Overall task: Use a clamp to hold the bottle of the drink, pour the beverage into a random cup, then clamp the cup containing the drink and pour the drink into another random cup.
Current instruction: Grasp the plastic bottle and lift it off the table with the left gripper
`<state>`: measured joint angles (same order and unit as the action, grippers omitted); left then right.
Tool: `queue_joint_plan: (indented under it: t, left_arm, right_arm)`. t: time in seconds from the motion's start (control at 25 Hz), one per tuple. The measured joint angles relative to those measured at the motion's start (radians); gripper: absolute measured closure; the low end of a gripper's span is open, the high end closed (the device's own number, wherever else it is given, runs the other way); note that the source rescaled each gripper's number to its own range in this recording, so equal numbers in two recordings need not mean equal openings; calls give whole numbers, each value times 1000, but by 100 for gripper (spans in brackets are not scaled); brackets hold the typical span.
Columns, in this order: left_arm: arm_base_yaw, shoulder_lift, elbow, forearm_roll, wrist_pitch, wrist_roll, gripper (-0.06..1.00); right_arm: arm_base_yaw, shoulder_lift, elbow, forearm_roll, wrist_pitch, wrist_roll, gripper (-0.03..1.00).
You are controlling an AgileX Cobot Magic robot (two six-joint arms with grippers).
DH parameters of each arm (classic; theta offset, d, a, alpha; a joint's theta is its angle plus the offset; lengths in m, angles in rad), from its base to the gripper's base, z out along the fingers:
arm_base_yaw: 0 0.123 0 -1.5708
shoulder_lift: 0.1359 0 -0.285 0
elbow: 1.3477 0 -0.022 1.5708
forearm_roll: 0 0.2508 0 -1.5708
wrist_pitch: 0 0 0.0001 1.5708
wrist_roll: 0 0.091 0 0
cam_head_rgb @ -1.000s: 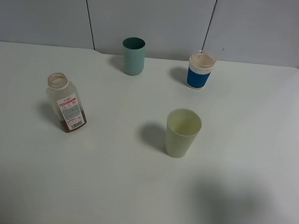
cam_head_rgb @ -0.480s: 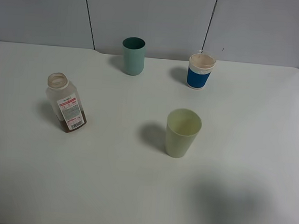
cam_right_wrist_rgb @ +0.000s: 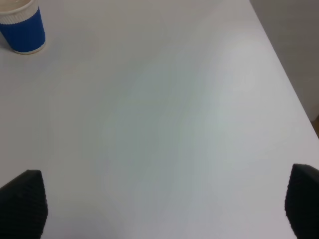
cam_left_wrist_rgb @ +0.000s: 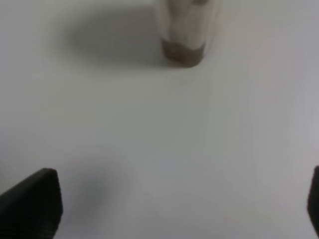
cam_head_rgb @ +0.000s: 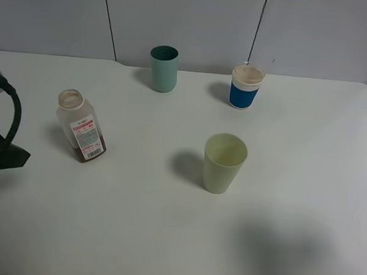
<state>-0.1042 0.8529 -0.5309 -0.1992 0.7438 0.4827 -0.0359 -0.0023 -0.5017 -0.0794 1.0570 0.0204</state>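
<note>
Left claw gapes wide near the capless bottle, brown tea low inside it. Beyond the bottle we see teal cup, blue-and-white cup, green tumbler. Right claw wide too.

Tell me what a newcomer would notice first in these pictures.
The capless bottle, brown liquid at its bottom, stands on the left of the white table, with the black left arm showing at that edge beside it. Three cups stand apart from it: a pale green tumbler near the middle, a teal cup and a blue-and-white cup at the back.
</note>
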Motion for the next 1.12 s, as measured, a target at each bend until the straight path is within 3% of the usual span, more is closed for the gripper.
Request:
queue_joint_plan:
  t: [0.16, 0.36, 0.52, 0.68, 1.12]
  left_arm:
    - [-82, 122, -1, 0, -80, 3, -6]
    - [-130, 198, 14, 0, -181, 3, -6]
    - [-147, 246, 77, 0, -338, 3, -6]
    - [-147, 276, 176, -51, -572, 3, -6]
    - [-149, 351, 203, -57, -715, 3, -6]
  right_arm:
    - [0, 0, 0, 0, 0, 0, 11]
    - [0, 0, 0, 0, 0, 0, 11]
    - [0, 0, 0, 0, 0, 0, 11]
    - [0, 0, 0, 0, 0, 0, 11]
    - [0, 0, 0, 0, 0, 0, 11]
